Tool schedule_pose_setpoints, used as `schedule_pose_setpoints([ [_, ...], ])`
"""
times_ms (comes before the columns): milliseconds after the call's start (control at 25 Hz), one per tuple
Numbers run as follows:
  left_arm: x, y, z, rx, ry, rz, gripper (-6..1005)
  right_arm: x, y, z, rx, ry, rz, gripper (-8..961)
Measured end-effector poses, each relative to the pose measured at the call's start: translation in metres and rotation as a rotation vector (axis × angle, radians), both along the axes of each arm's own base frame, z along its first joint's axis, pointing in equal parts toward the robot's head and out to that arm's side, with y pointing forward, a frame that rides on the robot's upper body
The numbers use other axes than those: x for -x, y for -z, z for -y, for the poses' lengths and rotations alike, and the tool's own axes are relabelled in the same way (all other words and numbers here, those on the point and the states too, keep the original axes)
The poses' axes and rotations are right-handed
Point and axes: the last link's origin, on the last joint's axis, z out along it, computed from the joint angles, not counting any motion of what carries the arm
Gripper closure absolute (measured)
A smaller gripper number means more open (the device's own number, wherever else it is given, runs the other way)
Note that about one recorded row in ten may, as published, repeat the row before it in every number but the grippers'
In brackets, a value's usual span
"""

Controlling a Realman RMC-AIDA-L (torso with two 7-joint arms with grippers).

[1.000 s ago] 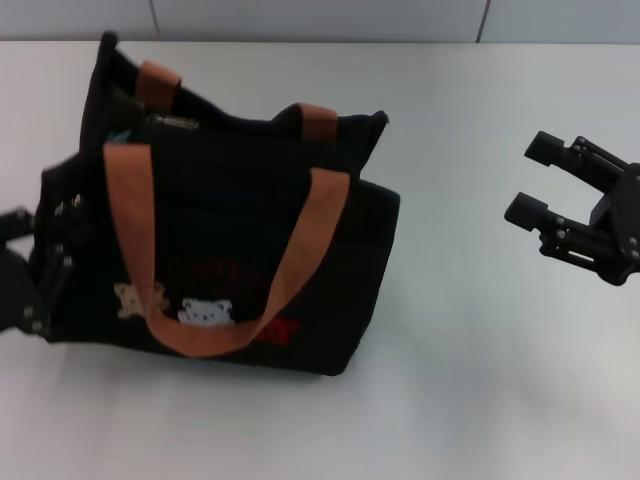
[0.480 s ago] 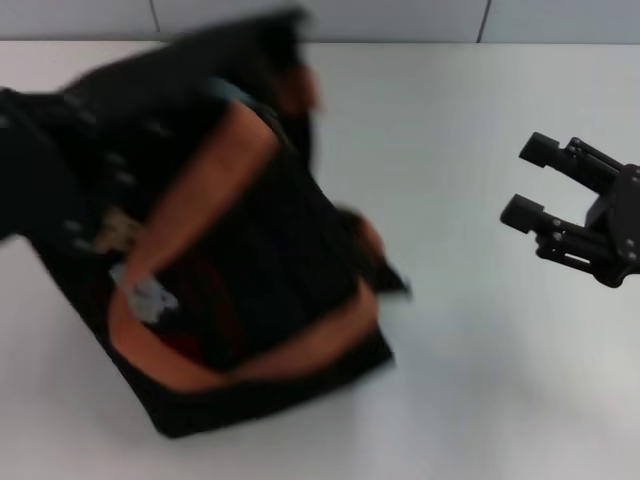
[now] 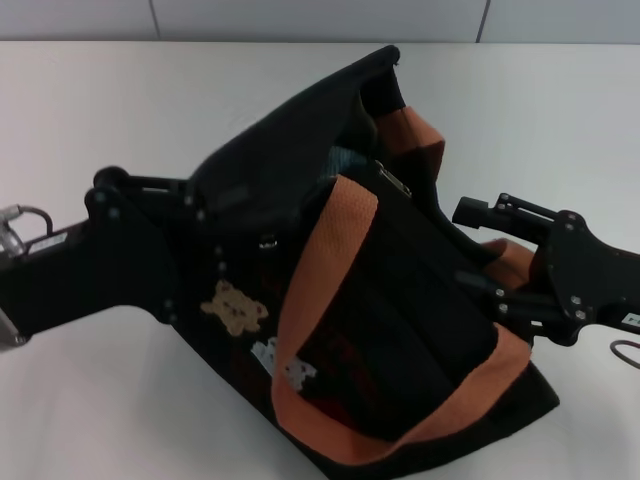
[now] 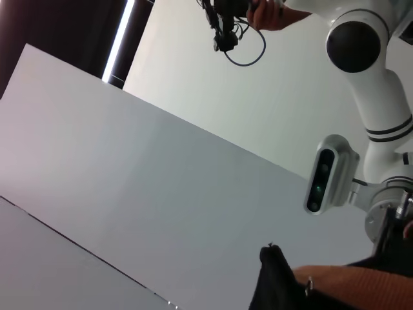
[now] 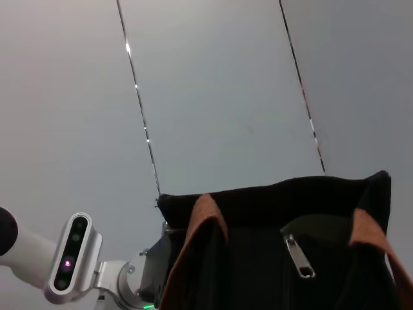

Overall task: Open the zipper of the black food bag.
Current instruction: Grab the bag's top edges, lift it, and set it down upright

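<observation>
Head view: the boxy black fabric food bag with orange-brown handles point(image 3: 400, 330) lies tilted mid-table point(image 3: 150, 100). The left hand point(image 3: 215, 215) grips its nine o'clock end; the right hand point(image 3: 490, 255) is open at its three o'clock. Right wrist view: the black zipper's silver pull tab point(image 5: 298, 257) hangs at the bag's top edge.

Lab: bare white table point(image 3: 560, 110), panelled wall point(image 5: 213, 84)

Black food bag point(image 3: 400, 340) on white table point(image 3: 120, 420)

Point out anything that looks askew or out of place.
The black food bag is askew, tipped over diagonally between the left gripper and right gripper. The zipper pull hangs near its top edge.
</observation>
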Motion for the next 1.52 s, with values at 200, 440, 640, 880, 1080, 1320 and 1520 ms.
schedule_pose_setpoints([
  [200, 0.001, 0.003, 0.003, -0.005, 0.002, 0.006, 898, 0.0, -0.002, 0.001, -0.04, -0.027, -0.008, 161],
  [440, -0.001, 0.003, 0.001, -0.005, 0.015, 0.005, 898, 0.005, -0.015, 0.0, -0.201, -0.087, -0.072, 413],
  [640, -0.003, 0.002, -0.001, -0.025, 0.033, -0.001, 898, 0.008, -0.021, -0.002, -0.213, -0.1, -0.091, 604],
  [880, -0.007, -0.001, -0.005, -0.133, 0.115, -0.028, 897, 0.0, -0.008, 0.012, -0.088, -0.127, -0.012, 637],
  [1080, -0.014, -0.001, -0.011, -0.157, 0.154, -0.031, 897, 0.001, 0.005, 0.007, 0.047, -0.111, 0.071, 664],
  [1320, -0.016, 0.0, -0.012, -0.15, 0.16, -0.026, 897, 0.01, 0.036, -0.016, 0.129, -0.072, 0.2, 664],
  [1520, -0.018, 0.005, -0.008, -0.13, 0.176, -0.023, 897, 0.025, 0.05, -0.034, 0.142, -0.088, 0.242, 661],
])
